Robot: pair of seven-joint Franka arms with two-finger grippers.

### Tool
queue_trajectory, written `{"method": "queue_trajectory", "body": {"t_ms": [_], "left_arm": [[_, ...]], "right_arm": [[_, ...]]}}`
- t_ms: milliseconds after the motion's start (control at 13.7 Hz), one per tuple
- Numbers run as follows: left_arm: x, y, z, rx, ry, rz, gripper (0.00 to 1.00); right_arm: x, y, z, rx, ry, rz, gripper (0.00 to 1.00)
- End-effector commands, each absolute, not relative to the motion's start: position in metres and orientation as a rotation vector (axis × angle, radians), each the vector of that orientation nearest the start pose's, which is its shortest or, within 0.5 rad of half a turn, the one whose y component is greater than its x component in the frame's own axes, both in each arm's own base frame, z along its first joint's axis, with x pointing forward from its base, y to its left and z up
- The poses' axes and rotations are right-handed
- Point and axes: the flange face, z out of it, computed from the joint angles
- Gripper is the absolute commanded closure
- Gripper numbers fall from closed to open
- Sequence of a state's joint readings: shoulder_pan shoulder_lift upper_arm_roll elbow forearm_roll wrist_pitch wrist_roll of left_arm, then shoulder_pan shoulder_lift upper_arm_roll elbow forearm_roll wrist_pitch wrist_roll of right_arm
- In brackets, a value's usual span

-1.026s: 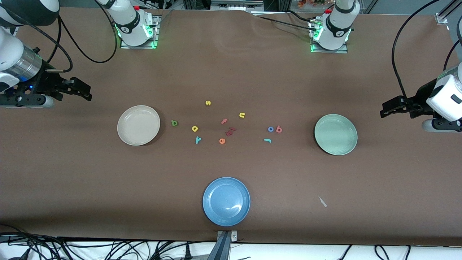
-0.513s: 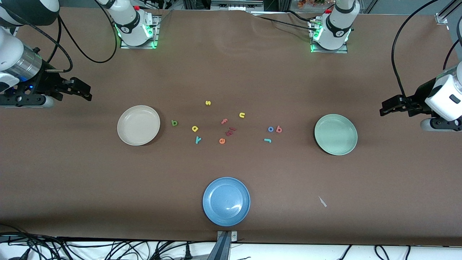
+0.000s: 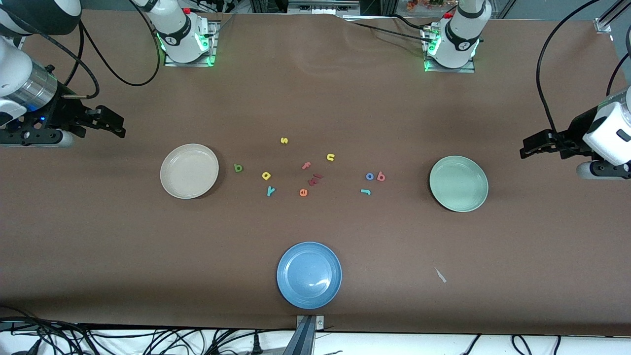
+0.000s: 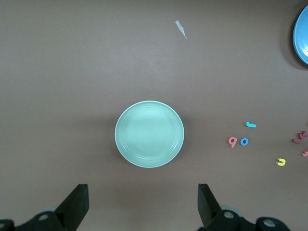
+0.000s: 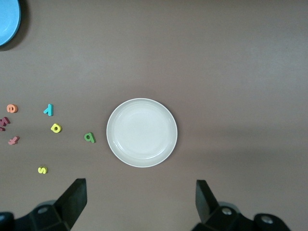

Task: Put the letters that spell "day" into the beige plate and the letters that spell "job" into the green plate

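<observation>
Sitting empty, the beige plate [image 3: 189, 171] is toward the right arm's end of the table, and the green plate [image 3: 458, 183] is sitting empty toward the left arm's end. You are seeing no letter in either plate.

Day letters: the a [image 3: 238, 168] is lying just beside the beige plate, on its letter-cluster side. The d [image 3: 266, 175] is lying a little further toward the table's middle, and the y [image 3: 270, 191] is lying near the d, nearer the front camera.

Job letters: the o [image 3: 369, 176] and b [image 3: 380, 176] are lying side by side, almost touching, between the cluster and the green plate. The j [image 3: 366, 192] is lying just nearer the camera than the o.

Other letters are lying in the middle: the s [image 3: 284, 140], u [image 3: 331, 157], f [image 3: 306, 165], e [image 3: 303, 193] and some dark red pieces [image 3: 314, 179]. The blue plate [image 3: 309, 275] is sitting near the front edge, with a white scrap [image 3: 440, 275] lying apart from it.

Right gripper [image 3: 114, 124]: it is hanging over bare table at its arm's end, fingers [image 5: 72, 197] spread wide, gripping nothing. Left gripper [image 3: 530, 148]: it is hanging over bare table at its own end, fingers [image 4: 77, 202] spread wide, gripping nothing.
</observation>
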State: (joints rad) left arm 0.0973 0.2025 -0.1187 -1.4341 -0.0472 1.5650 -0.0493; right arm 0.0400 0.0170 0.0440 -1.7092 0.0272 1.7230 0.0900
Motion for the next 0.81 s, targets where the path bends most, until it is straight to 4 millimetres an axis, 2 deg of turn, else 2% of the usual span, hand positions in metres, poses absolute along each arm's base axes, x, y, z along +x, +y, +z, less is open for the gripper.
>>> {"method": "queue_trajectory", "body": {"t_ms": [0,586,733], "left_arm": [[0.607,-0.009,0.577,-3.233,-0.022,0.12,0.01],[0.609,-0.009,0.573,-3.233,-0.025,0.13,0.01],[0.611,-0.012,0.565,-3.233,-0.025,0.153,0.01]], "right_arm": [[0.564,0.049,0.567,-3.125,-0.004,0.014,0.0],[0.563,0.05,0.568,-3.123,-0.001,0.012,0.0],[0.563,0.051,0.569,-3.123,-0.001,0.01,0.0]]}}
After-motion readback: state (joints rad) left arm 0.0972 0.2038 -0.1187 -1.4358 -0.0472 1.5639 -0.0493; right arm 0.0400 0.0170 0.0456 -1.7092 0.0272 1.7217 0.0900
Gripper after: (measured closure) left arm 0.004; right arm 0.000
